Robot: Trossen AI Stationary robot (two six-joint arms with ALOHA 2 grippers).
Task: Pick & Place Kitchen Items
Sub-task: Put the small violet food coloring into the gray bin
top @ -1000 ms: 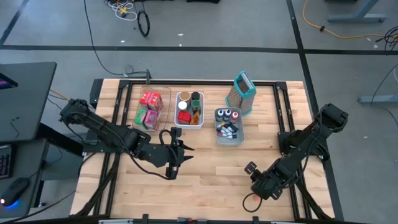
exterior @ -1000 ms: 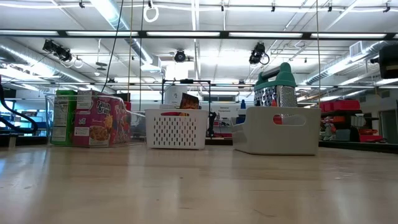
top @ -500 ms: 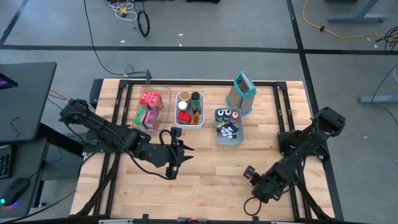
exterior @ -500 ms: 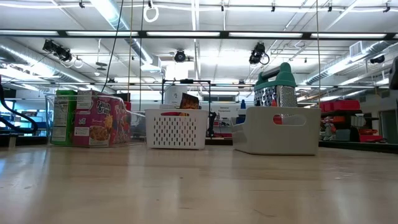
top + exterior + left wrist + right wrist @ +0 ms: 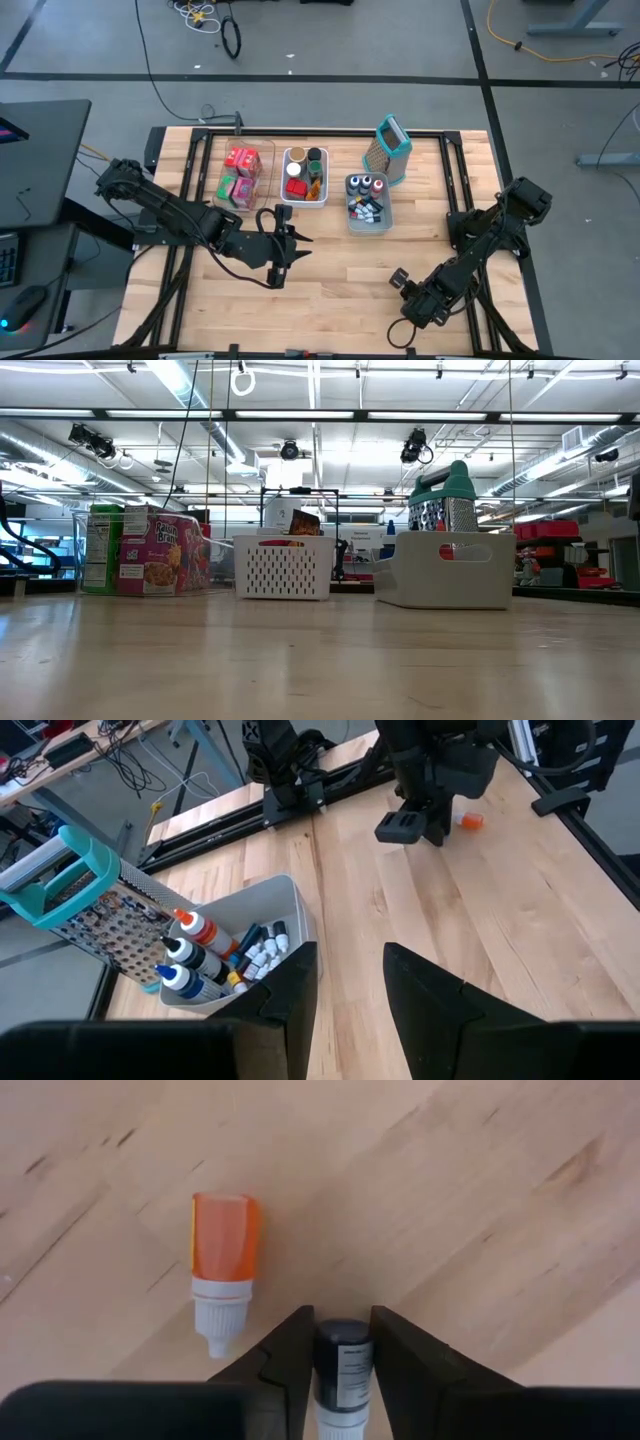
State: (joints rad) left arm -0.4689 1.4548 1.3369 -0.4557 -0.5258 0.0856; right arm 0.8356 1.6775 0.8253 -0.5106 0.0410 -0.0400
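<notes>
Right claw is low over the near right part of the bench, clenched on a small dark bottle. The dark bottle sits between the two fingers, its long axis running along them and its white end toward the wrist. Its label carries small print, too fine to read.

Just beside it, apart from the fingers, an orange bottle lies flat on the wood, roughly parallel to the dark bottle. Its white cap and tip point the same way, back toward the wrist. In the left wrist view the same orange bottle lies on the bench right next to the right claw.

Right arm: reaches from its base at the right edge down toward the near edge, claw close to the surface.

Left arm: stretched from the left edge toward bench centre, left claw hanging just near of the white bin. Its fingers stand apart with nothing between them.

Far side, left to right: clear bin with red and pink packets, white bin with jars, grey bin with small bottles, grater. From the low view, a pink packet reads "Raisin Bran".
</notes>
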